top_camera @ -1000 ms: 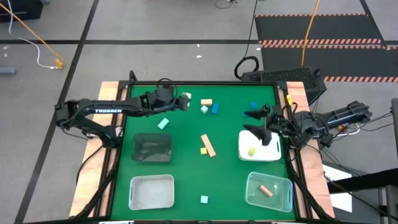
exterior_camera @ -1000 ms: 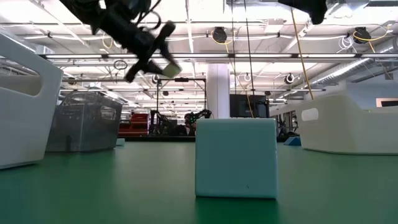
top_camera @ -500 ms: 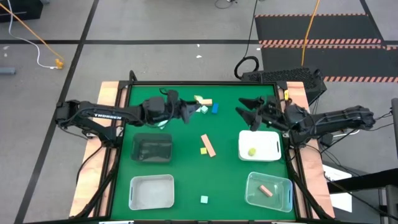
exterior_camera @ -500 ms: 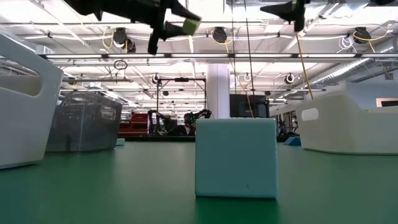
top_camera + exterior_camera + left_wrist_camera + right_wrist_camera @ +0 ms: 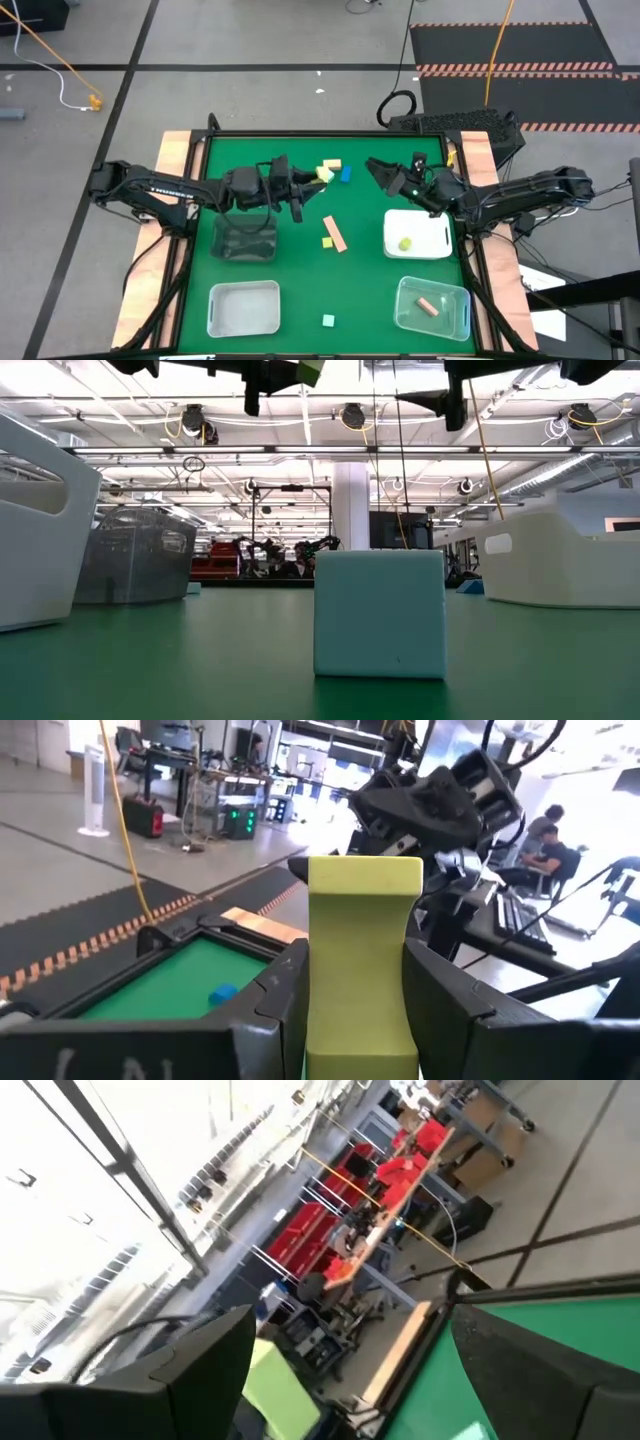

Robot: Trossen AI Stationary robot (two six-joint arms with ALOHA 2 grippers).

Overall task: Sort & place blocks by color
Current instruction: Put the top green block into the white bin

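1. Two dark arms are reaching in over the green table (image 5: 300,270), one from each side, and they are facing each other across its middle.
2. The left gripper (image 5: 308,184) is hanging above the table's far-centre, and its fingers are clamping a yellow-green block (image 5: 362,960) between them; the left wrist view is showing that block standing upright, filling the gap between the two dark fingers.
3. The low view is catching the same block at the very top of the picture, well above the table.
4. The right gripper (image 5: 377,170) is hovering over the far right of the table, beyond the white tray (image 5: 432,243), with its jaws spread wide and nothing between them.
5. A small round yellow-green block (image 5: 405,243) is lying inside that white tray.
6. A salmon-tan bar (image 5: 428,305) is resting in the clear bin (image 5: 460,312) at the near right.
7. On the open cloth, a long salmon-tan bar (image 5: 335,233) is lying touching a small yellow-green cube (image 5: 327,241).
8. A blue block (image 5: 345,174) is sitting near the far edge, just beside a pale yellow block (image 5: 331,165).
9. A pale mint cube (image 5: 328,320) is sitting alone near the front edge, between the white bin (image 5: 243,309) and the clear bin.
10. A dark tray (image 5: 246,238) is sitting under the left arm.
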